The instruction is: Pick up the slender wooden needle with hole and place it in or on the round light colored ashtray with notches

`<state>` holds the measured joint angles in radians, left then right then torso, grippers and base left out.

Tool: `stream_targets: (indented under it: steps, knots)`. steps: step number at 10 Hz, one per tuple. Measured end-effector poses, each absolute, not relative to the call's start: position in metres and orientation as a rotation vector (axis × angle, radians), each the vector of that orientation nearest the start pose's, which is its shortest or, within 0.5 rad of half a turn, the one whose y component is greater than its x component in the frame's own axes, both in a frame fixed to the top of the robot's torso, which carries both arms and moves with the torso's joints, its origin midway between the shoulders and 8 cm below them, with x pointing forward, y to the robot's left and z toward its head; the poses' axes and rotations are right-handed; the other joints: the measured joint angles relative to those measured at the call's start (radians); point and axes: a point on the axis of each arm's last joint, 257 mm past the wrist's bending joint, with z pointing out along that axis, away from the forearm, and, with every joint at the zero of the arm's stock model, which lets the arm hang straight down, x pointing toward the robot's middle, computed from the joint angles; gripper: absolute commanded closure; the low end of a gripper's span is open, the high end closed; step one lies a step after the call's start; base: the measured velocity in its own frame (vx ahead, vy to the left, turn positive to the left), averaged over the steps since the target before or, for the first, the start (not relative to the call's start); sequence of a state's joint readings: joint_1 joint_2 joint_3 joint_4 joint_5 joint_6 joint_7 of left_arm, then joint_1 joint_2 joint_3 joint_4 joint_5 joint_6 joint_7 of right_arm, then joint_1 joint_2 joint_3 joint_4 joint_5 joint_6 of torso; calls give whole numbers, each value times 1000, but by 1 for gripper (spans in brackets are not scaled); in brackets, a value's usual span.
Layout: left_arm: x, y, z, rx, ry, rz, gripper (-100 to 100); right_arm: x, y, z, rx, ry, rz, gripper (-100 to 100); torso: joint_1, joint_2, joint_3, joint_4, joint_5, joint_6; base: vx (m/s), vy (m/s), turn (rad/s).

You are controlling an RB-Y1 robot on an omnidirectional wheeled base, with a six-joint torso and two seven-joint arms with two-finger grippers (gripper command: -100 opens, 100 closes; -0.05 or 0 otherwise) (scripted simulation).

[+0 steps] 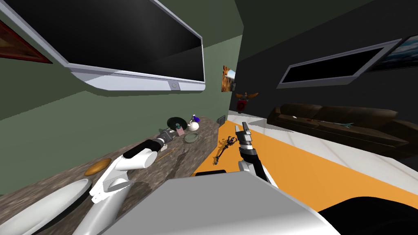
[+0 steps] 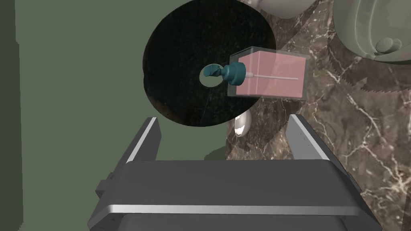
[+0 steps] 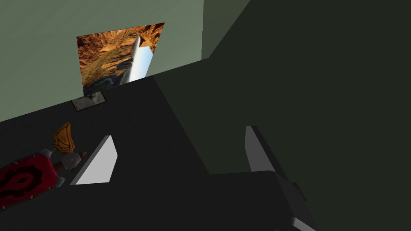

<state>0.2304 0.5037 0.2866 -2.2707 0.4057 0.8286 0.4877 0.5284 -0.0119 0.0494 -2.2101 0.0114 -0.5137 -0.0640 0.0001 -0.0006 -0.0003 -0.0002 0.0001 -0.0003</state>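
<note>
Right, the left tool point(image 2: 223, 118) is out over the brown marble table point(image 2: 373, 136) that runs along the green wall point(image 2: 80, 80). Its two fingers point(image 2: 145, 138) stand wide apart, gripping nothing. Between them, down on the marble, lies a small white oval thing point(image 2: 242, 124). Just past the fingertips stands a black disc point(image 2: 192, 52) with a hole through its middle. In front of the disc is a clear box of pink liquid with a teal pump head point(image 2: 267, 76). Off to one side of that box sits the round, pale grey-green ashtray point(image 2: 361, 24), flat on the table.

Now the needle point(image 1: 166, 154). From the head camera it is a thin wooden sliver lying flat on the marble. It sits beside the left forearm point(image 1: 143, 149), nearer to me than the tool and apart from its fingers, and well short of the ashtray. Beyond the ashtray there's a white teapot-shaped piece point(image 1: 193, 126). Closer to me on the same table are a brown oval piece point(image 1: 97, 166) and the rim of a large white dish point(image 1: 45, 202).

Over on the other side, the right tool point(image 1: 241, 127) hangs off the table's edge above the orange floor point(image 1: 285, 163), fingers spread and empty. Near it on that floor lies an ornate dark sceptre point(image 1: 223, 150).
</note>
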Motion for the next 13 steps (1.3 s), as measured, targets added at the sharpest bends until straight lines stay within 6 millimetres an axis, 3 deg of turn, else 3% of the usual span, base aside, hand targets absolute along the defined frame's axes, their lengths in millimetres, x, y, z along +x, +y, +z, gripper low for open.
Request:
stream_targets:
  steps: [7,13]
  knots:
    - [424,420,-174,-1914,1162,-1002,-100,354,-266,-15,742,669,1375,0,0,0,0,0,0,0,9,2,-63]
    - [388,448,-224,-2141,1158,-826,-100,354,-266,-15,742,669,1375,0,1,-1,0,0,0,0,14,8,-75]
